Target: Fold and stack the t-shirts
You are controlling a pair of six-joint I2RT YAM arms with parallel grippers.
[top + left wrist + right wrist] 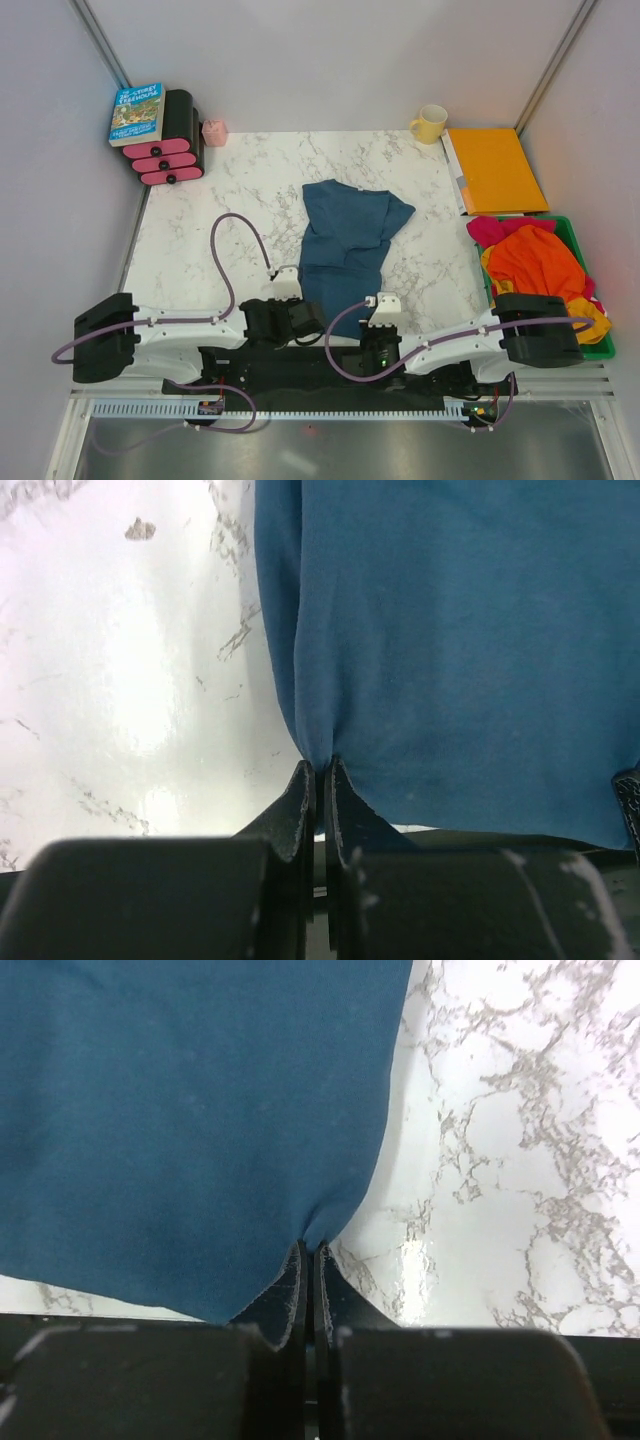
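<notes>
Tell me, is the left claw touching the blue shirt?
Touching. The left wrist view shows the left claw shut on the blue shirt, cloth puckering into its tips.

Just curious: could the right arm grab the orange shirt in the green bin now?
Probably not yet: the right gripper is shut on the blue shirt. The orange shirt lies uncovered nearby.

Top camera overhead, facing down on table [250, 190]; wrist cameras close up, sharing teal-blue t-shirt [450, 630] edge.
</notes>
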